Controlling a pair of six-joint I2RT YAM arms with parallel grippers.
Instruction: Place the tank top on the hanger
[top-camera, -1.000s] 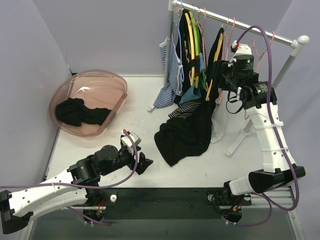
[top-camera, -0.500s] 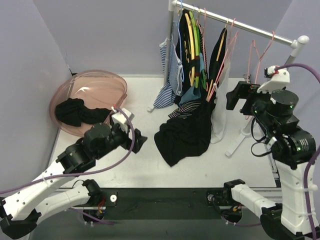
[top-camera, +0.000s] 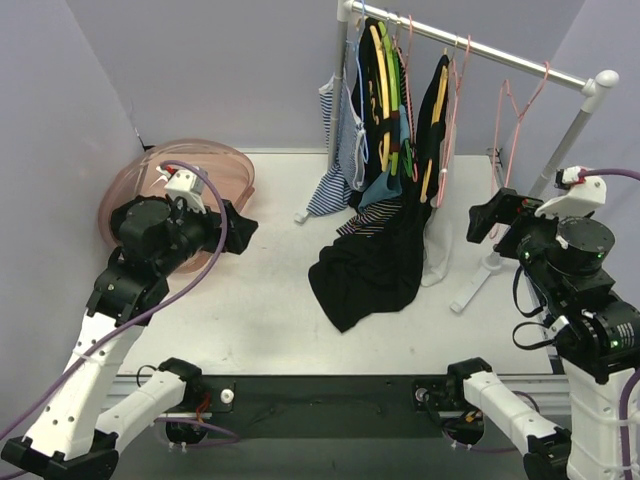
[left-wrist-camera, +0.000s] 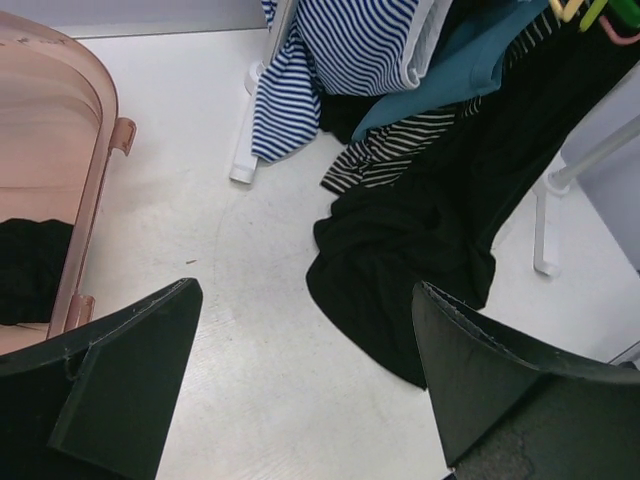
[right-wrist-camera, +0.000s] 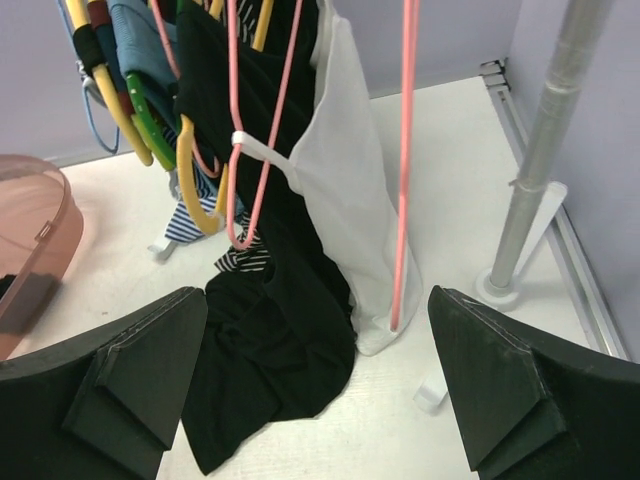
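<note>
The tank top (right-wrist-camera: 350, 180) hangs from the pink hanger (right-wrist-camera: 233, 100) on the rail (top-camera: 500, 57), one strap looped around it, beside the black garment (right-wrist-camera: 270, 370). The left end effector (left-wrist-camera: 305, 292) is wide open over the surface (left-wrist-camera: 200, 200) and holds nothing. The right end effector (right-wrist-camera: 318, 296), also wide open and empty, faces the tank top without touching it.

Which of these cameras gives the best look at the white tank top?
The right wrist view: the tank top hangs there full length, its strap over a pink hanger. The top view shows only a pale strip beside black clothing. The left wrist view shows at most a pale edge.
</note>
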